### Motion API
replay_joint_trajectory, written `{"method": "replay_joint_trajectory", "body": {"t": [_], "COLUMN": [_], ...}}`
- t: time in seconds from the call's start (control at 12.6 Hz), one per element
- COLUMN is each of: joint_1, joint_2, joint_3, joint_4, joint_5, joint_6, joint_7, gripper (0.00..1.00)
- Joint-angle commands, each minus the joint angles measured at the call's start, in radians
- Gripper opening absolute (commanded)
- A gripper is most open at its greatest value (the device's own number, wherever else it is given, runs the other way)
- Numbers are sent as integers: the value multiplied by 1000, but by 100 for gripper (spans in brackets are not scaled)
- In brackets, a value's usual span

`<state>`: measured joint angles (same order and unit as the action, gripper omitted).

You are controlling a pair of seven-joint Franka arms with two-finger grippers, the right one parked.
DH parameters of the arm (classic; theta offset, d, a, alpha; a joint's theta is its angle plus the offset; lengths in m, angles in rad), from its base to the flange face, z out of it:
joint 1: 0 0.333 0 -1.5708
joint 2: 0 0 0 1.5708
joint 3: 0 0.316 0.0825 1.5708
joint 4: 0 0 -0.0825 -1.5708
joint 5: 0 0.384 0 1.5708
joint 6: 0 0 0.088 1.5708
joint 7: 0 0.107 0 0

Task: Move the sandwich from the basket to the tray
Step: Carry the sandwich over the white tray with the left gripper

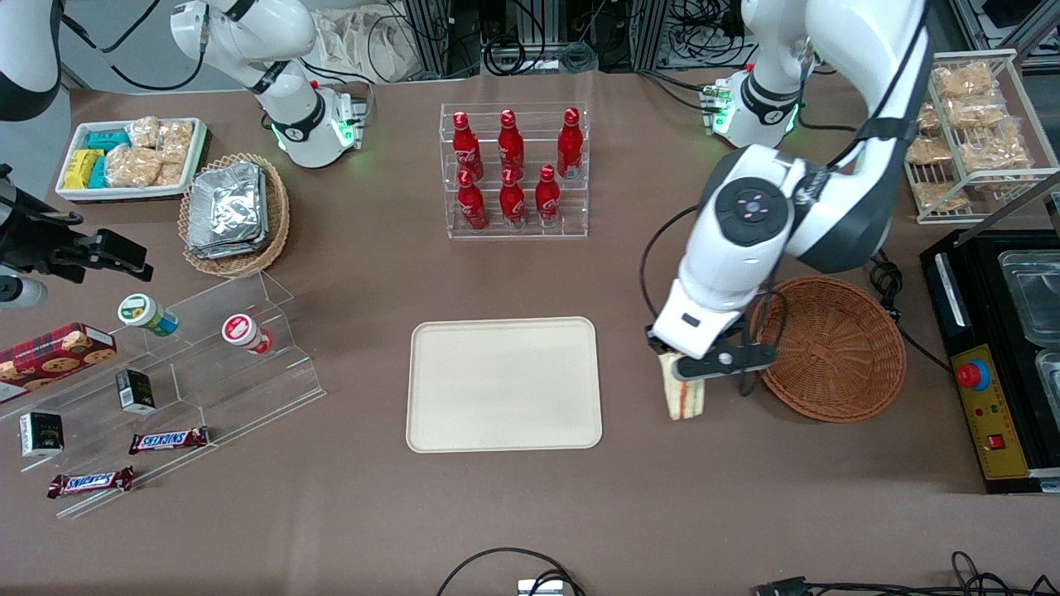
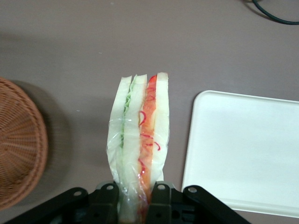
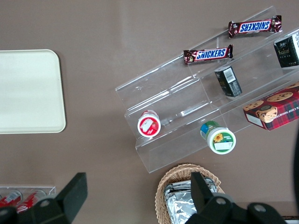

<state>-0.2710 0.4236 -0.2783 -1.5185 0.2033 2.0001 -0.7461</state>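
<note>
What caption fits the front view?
Gripper shut on the sandwich, held between basket and tray, not yet over the tray.

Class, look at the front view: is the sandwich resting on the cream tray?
No. The gripper holds the sandwich between the basket and the tray.

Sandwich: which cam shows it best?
Left wrist view: the sandwich is at its lower middle, filling layers visible, clamped in the hand. Front view shows it small, between basket and tray. Right wrist view: absent.
</note>
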Motion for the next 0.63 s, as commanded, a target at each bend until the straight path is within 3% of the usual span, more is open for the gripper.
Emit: {"method": "replay_joint_trajectory", "body": {"t": [0.0,0.24,0.55], "joint_1": [-63,-126,-181], "joint_2": [105,187,245], "joint_3": [8,8,7], "joint_4": [124,214,216], "joint_5": [47,48,48], "joint_6": [-32,-27,22], "joint_7": [-58,-49,-48], "gripper": [14,15,16]}}
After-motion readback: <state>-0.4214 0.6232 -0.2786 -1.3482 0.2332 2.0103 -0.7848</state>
